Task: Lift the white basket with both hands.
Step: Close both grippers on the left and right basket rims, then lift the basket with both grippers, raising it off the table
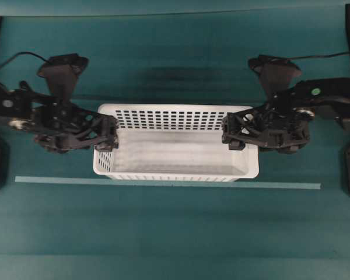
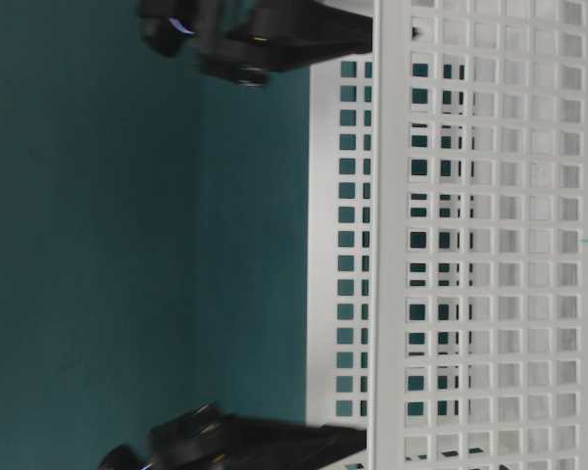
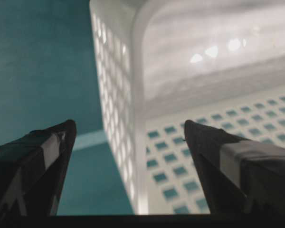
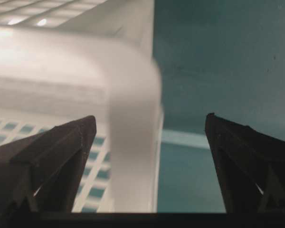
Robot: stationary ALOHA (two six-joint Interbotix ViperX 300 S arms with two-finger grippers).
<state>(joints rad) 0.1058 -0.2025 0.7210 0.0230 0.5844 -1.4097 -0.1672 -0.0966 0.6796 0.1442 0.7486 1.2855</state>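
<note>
Both grippers gape wide, left gripper [image 1: 108,133] and right gripper [image 1: 230,133] each straddling a short end wall of the white basket [image 1: 175,154], lying crosswise mid-tabletop [image 1: 175,233].

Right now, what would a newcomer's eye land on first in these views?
The white basket, bright in the middle of the teal table. Next, the black left gripper and right gripper, one at each short end, each with open jaws straddling the end wall, one inside, one outside.
</note>
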